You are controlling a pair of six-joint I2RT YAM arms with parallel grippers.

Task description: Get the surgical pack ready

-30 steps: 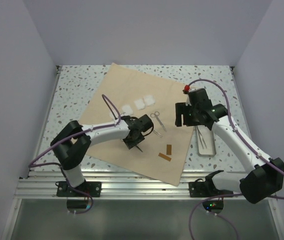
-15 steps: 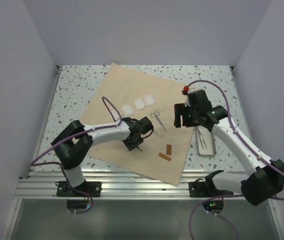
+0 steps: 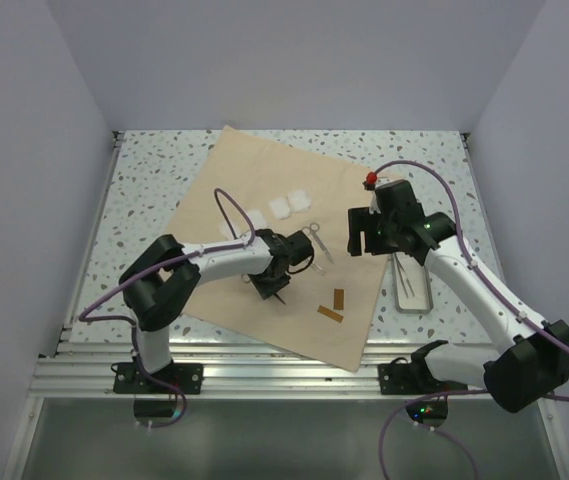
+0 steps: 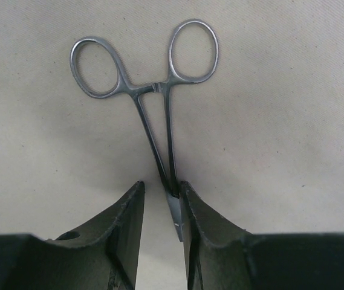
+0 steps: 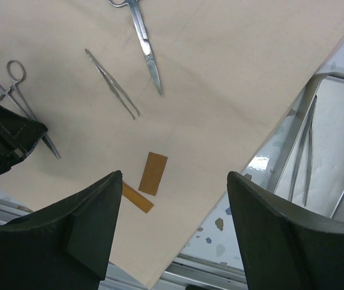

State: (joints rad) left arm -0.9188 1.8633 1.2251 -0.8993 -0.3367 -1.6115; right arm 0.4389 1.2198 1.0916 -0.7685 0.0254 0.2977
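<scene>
I see the surgical pack, a plain tan cloth sheet (image 3: 264,165), spread flat and turned cornerwise on the speckled grey table (image 3: 144,190), with one corner reaching the table's near edge. My left gripper (image 4: 161,186) is down on the cloth toward its near-left edge. Its jaws are narrowed around the tip of the ring-handled steel forceps (image 4: 159,121): one finger touches the tip and a gap shows at the other, so nothing is clamped. My right gripper (image 5: 175,176) hovers above the cloth's right edge, jaws wide apart and holding nothing, just beside the silver rectangular metal tray (image 3: 416,298). Steel scissors (image 5: 144,48), slim tweezers (image 5: 112,83) and two brown strips (image 5: 152,173) lie mid-cloth. Four white gauze squares (image 3: 280,208) sit in a row toward its far-left edge.
</scene>
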